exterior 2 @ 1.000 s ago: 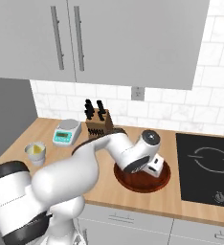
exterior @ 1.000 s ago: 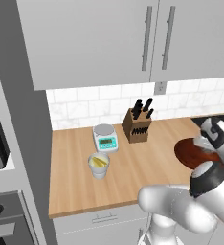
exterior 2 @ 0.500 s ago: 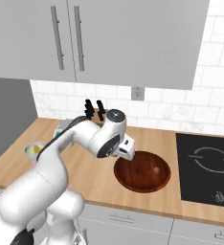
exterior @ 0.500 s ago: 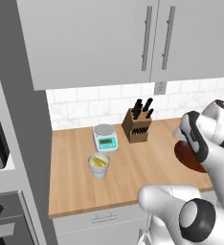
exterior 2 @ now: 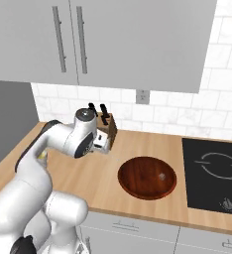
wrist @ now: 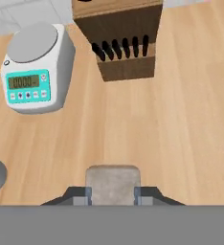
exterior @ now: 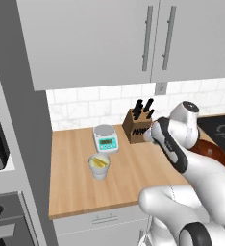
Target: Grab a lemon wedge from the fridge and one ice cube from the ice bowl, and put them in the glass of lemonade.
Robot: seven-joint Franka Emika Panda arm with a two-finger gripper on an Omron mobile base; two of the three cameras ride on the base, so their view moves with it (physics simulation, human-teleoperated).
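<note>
Fingers [wrist: 112,194] first: they're clamped on a pale grey-white block, which I take to be the ice cube [wrist: 113,184], sitting snug between the two tips at the bottom of my hand view. What's changed in the last second is that my hand has swung up out of the ice bowl [exterior 2: 147,177] and across to the left, so it's now over bare worktop [wrist: 181,105] in front of the knife block [wrist: 126,45], with the bowl left behind near the cooktop [exterior 2: 214,171]. To me that reads as the pick being done and the carry underway. Kitchen scale [wrist: 33,72] is up and to the left in my hand view, and a grey rounded edge at the far left might be the glass, can't really tell from there. From the left base view the glass of lemonade [exterior: 99,166] sits just in front of the scale, well apart from my hand, and there's already something yellow in it, probably the lemon wedge [exterior: 100,162]. So what's left, I reckon, is to cross over to the glass and drop the cube in.
</note>
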